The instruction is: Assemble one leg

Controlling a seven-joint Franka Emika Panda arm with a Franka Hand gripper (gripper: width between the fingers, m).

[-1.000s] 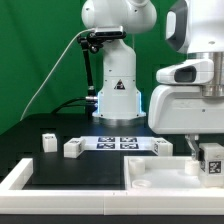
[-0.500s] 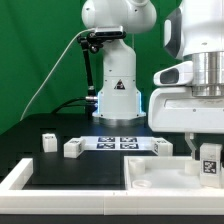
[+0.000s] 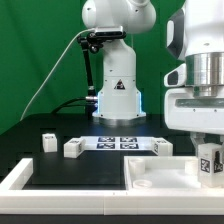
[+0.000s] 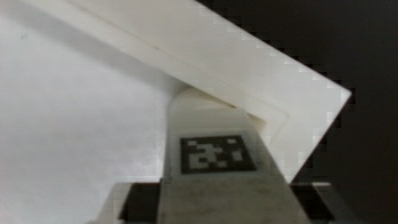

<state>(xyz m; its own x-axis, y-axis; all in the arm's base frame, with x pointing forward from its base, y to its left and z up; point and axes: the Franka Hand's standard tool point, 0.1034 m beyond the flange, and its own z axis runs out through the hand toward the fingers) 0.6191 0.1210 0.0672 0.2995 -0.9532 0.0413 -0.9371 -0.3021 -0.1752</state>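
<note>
My gripper [image 3: 209, 150] is shut on a leg [image 3: 210, 160], a chunky white block with a square marker tag, and holds it upright over the right part of the large flat white tray-like piece [image 3: 165, 175]. In the wrist view the leg [image 4: 217, 140] stands between my dark fingers [image 4: 146, 200], its far end at a corner of the tray-like piece [image 4: 107, 90]. Three more legs lie on the black table: one [image 3: 48, 141] at the exterior view's left, one [image 3: 73, 148] beside it, one [image 3: 164, 146] near the marker board.
The marker board [image 3: 120, 142] lies flat at the middle back. The arm's white base [image 3: 118, 95] stands behind it. A white border rail [image 3: 20, 175] edges the table at the front left. A white cable hangs at the left.
My gripper with the leg has turned, staying over the same part of the tray-like piece. The other parts have not moved.
</note>
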